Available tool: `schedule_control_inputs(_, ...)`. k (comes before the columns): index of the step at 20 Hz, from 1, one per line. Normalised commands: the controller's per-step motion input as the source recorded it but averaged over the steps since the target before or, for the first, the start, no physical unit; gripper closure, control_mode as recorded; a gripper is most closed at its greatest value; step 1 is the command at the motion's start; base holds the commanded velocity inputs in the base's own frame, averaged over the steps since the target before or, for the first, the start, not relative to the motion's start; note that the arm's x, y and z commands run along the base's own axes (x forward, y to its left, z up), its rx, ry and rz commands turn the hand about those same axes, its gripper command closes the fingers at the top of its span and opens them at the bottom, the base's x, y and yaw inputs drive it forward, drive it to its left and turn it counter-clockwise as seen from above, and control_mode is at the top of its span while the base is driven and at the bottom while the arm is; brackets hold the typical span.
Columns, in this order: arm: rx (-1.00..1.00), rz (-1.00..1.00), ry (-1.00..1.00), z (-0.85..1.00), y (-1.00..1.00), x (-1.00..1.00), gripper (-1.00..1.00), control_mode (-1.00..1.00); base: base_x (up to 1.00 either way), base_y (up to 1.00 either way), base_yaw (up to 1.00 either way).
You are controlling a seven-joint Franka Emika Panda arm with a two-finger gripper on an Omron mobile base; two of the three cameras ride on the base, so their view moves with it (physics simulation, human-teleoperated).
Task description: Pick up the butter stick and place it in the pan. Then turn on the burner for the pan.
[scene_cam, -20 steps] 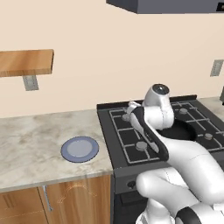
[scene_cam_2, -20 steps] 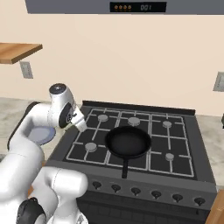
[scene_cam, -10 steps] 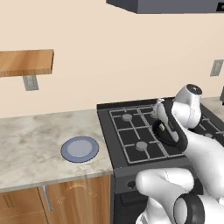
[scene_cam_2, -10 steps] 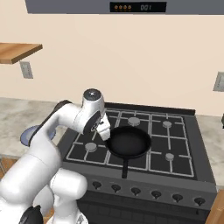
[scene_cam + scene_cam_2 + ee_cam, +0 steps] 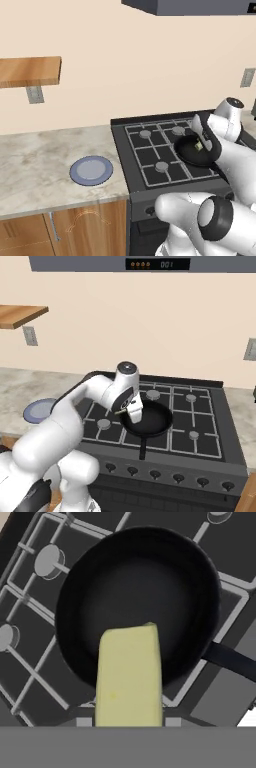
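The butter stick [image 5: 129,677], pale yellow, is clamped in my gripper [image 5: 128,722] and juts out over the near rim of the pan [image 5: 140,587]. The pan is round, black and empty, with its handle [image 5: 232,659] pointing right in the hand view. From the left base view, my gripper [image 5: 200,145] hangs just above the pan [image 5: 187,151] on the stove, the butter stick [image 5: 198,146] a small yellow spot between the fingers. In the right base view the gripper [image 5: 134,415] sits over the pan's [image 5: 155,421] left edge.
A round blue-grey plate [image 5: 91,170] lies on the marble counter left of the stove. Burner knobs [image 5: 155,474] line the stove's front panel. A wooden shelf [image 5: 30,71] hangs on the wall at left, and a range hood [image 5: 110,263] sits overhead.
The arm has swung right from the stove's left side across the grates, carrying the butter stick to a spot above the pan. The pan and plate have not moved.
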Motion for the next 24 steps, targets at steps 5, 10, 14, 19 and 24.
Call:
schedule_control_inputs(5,0.0,-0.04,0.09,-0.28,-0.29,0.18,1.0,-1.0,0.0,0.0,0.0)
schedule_control_inputs(10,0.0,-0.02,0.09,-0.1,-0.32,0.26,1.0,-1.0,0.0,0.0,0.0)
schedule_control_inputs(14,0.0,0.0,0.12,-0.16,-0.2,0.32,1.0,-1.0,0.0,0.0,0.0)
schedule_control_inputs(19,0.0,0.0,0.11,-0.22,-0.09,0.3,1.0,-1.0,0.0,0.0,0.0)
schedule_control_inputs(24,0.0,0.0,0.08,-0.21,-0.14,0.13,1.0,-1.0,0.0,0.0,0.0)
